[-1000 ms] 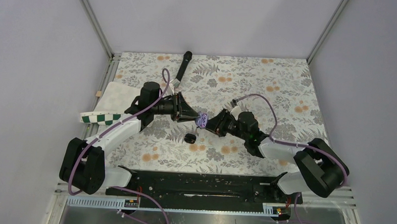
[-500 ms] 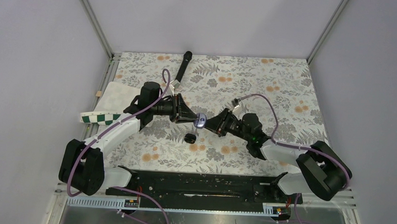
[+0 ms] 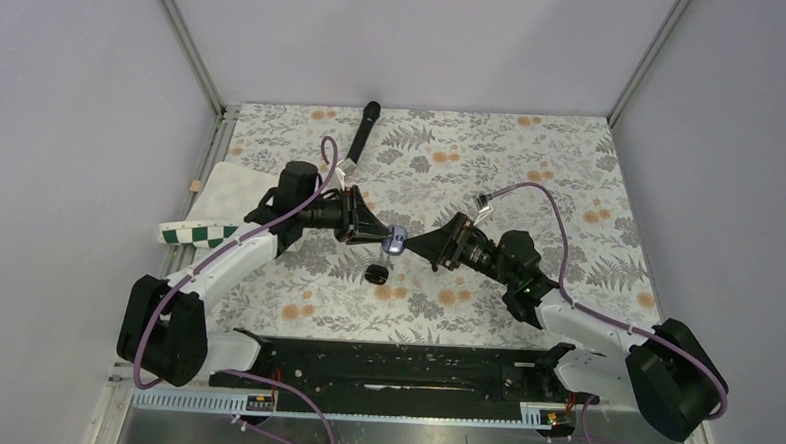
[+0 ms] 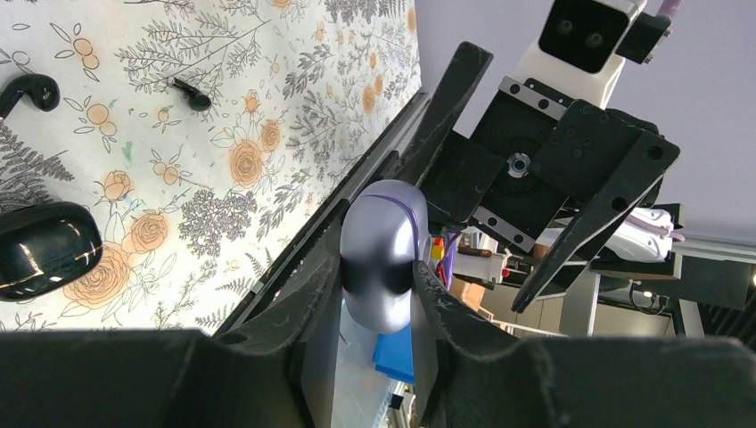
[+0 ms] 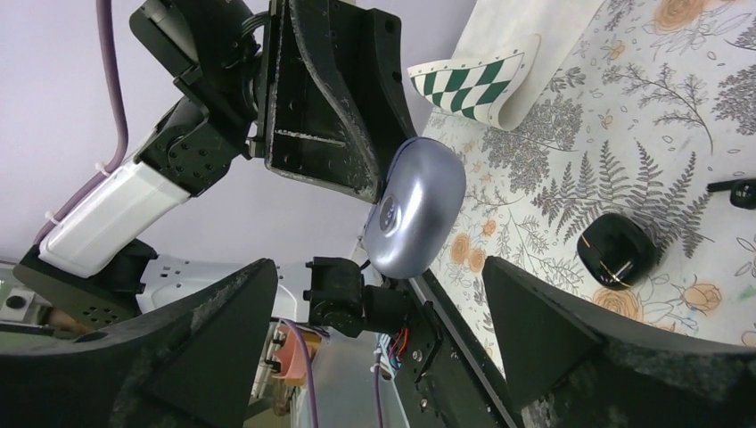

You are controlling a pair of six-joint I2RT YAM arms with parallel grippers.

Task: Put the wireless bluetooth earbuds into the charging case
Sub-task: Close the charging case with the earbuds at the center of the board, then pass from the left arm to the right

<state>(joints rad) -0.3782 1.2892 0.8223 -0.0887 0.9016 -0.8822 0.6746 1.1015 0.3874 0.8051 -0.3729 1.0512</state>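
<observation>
**A:** Change noted: the right end effector [image 5: 379, 267] has sprung wide, released, and backed off the silver-lilac pod [image 5: 414, 209]. The left end effector [image 4: 379, 267] alone clamps it, mid-air.

**B:** We judge nothing inserted yet. The black charging case [image 4: 45, 250] lies on the worktop [image 3: 532, 148] below, with the first earbud [image 4: 27, 89] and second earbud [image 4: 192, 94] loose nearby. We see no legible brand or writing.

Item 1: glossy black pebble-shaped charging case [image 3: 375, 273], rounded, lid apparently shut. It lies on the floral cloth [image 3: 571, 170], just below centre in the top view, at the lower left edge of the left wrist view [image 4: 45, 250] and right of middle in the right wrist view [image 5: 615, 250].
Item 2: tiny black stemmed earbud [image 4: 31, 89], loose on the cloth in the upper left corner of the left wrist view, apart from the case.
Item 3: second tiny black earbud [image 4: 192, 96], loose, further right along the top, apart from both.
</observation>
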